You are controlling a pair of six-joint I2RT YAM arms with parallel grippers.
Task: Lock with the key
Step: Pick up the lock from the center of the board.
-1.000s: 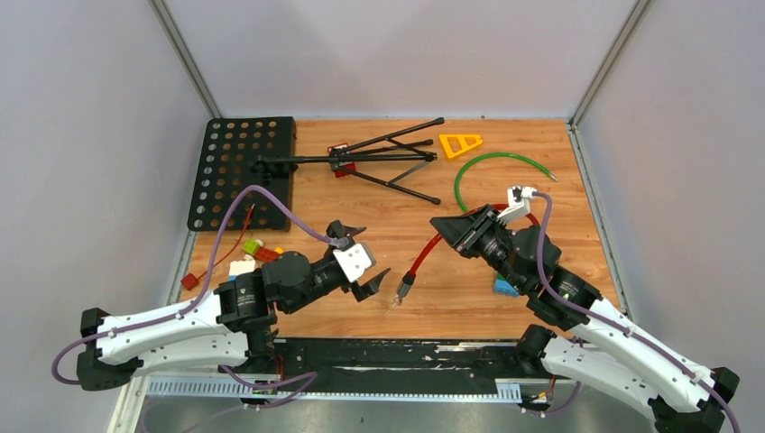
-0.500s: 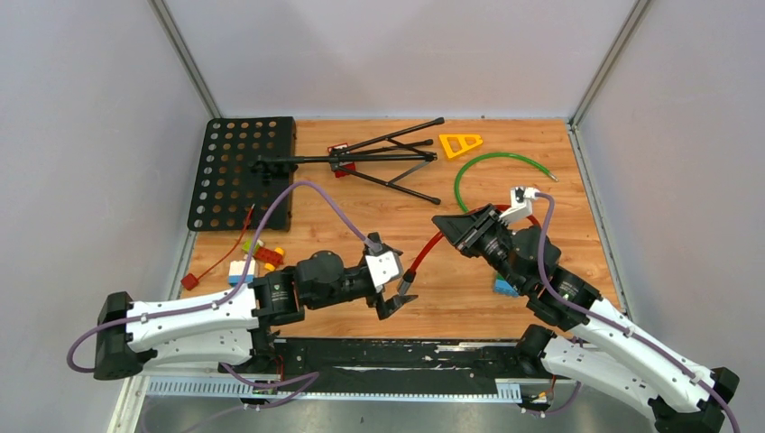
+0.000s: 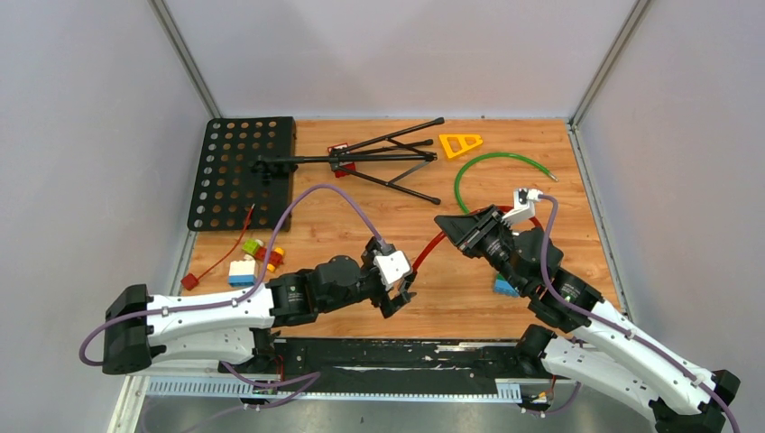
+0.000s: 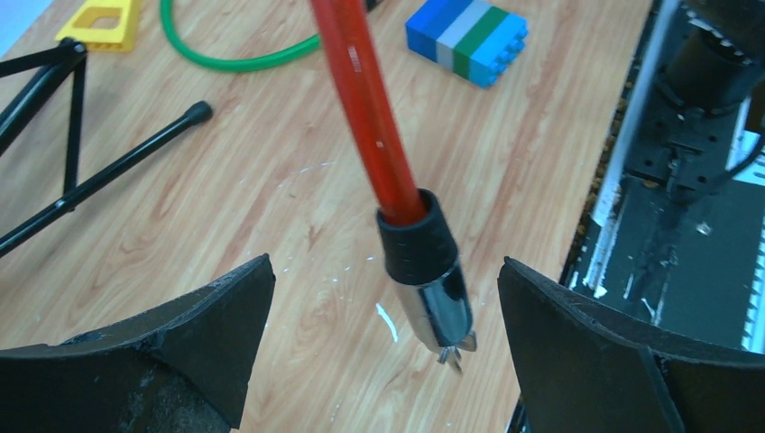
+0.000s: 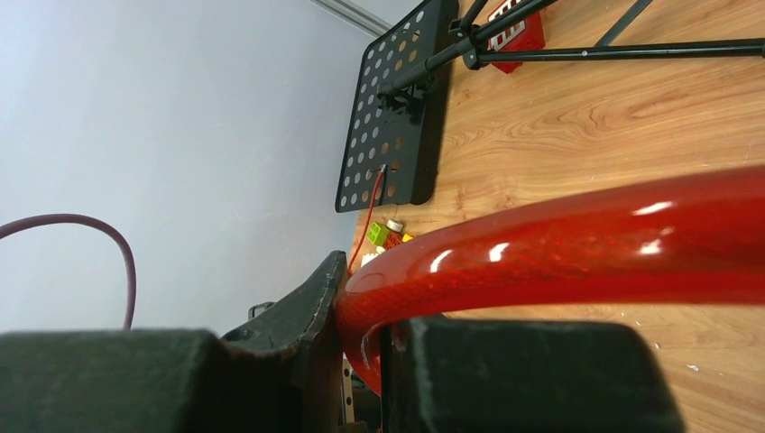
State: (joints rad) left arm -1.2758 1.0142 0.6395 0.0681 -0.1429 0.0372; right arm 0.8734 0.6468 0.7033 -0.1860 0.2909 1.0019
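**Left hand (image 4: 383, 275) open around the end of the glossy red cable lock (image 4: 359, 99)**
The right hand (image 3: 458, 225) is closed on the red cable and holds it over the wooden bench (image 4: 271, 207). The cable's black collar and silver metal tip (image 4: 439, 311) hang between the left hand's wide-apart fingers and touch neither.

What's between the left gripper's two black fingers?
The red cable lock's black-collared metal tip, in the gap of the open left gripper and touching neither side. The left wrist view shows it.
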